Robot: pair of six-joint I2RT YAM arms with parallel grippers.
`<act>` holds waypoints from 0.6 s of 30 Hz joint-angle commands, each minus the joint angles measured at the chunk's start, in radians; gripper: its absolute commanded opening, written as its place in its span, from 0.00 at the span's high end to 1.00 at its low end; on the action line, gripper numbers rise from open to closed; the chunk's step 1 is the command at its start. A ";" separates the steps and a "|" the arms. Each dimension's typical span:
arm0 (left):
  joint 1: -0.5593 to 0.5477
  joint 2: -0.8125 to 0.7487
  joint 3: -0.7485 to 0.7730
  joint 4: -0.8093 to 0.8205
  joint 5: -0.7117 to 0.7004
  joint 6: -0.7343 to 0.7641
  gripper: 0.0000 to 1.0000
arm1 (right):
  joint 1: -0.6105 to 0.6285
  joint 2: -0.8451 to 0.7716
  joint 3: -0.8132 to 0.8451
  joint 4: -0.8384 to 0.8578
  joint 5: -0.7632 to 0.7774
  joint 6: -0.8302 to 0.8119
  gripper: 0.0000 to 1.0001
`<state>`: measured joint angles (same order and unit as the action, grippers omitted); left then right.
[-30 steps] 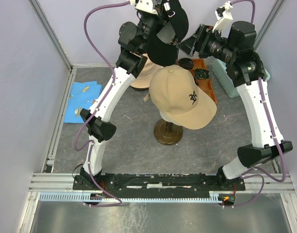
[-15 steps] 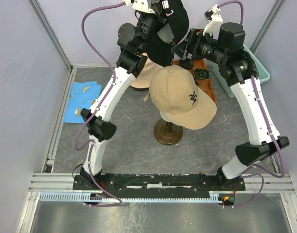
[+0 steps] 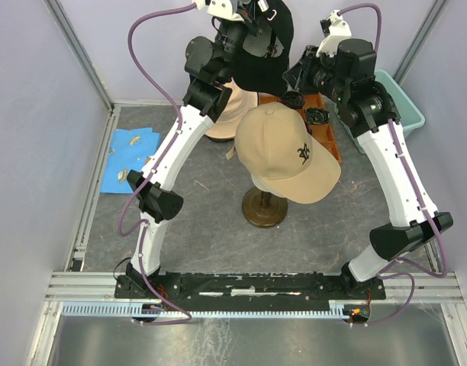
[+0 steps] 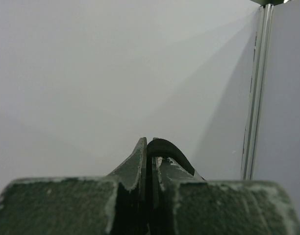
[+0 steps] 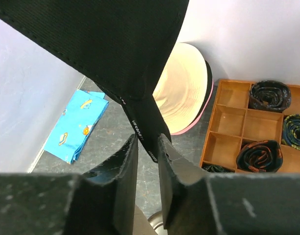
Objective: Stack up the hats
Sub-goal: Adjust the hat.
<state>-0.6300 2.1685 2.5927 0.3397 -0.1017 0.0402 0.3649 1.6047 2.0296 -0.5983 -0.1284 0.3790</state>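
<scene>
As jaws close — right gripper (image 5: 147, 141) nips black cap (image 5: 111, 39).

The black cap (image 5: 115, 49) hangs with one fold between the right gripper's closing fingers and another edge clamped in the left gripper (image 4: 149, 149). The tan cap (image 3: 283, 152), emblem up, sits below both. The cream, pink-rimmed bucket hat (image 5: 185, 93) lies lower, beyond.

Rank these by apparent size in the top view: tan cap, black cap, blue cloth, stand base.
1. tan cap
2. black cap, raised nearer the camera
3. blue cloth
4. stand base
</scene>
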 commanded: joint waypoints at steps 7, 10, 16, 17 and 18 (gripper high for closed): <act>-0.002 -0.022 0.046 0.073 0.012 -0.051 0.97 | 0.000 0.037 -0.005 0.094 0.032 0.013 0.69; -0.004 -0.022 0.046 0.076 0.012 -0.056 0.97 | 0.001 0.054 -0.008 0.113 0.035 0.010 0.66; -0.007 -0.027 0.046 0.078 0.016 -0.057 0.97 | 0.001 0.090 -0.007 0.158 0.034 0.019 0.66; -0.007 -0.026 0.047 0.081 0.016 -0.057 0.97 | 0.002 0.096 -0.004 0.164 0.026 0.025 0.64; -0.008 -0.027 0.046 0.082 0.017 -0.057 0.97 | 0.001 0.103 0.001 0.173 0.018 0.030 0.64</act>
<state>-0.6304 2.1685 2.5927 0.3405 -0.0978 0.0364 0.3649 1.6917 2.0171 -0.5110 -0.1036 0.3931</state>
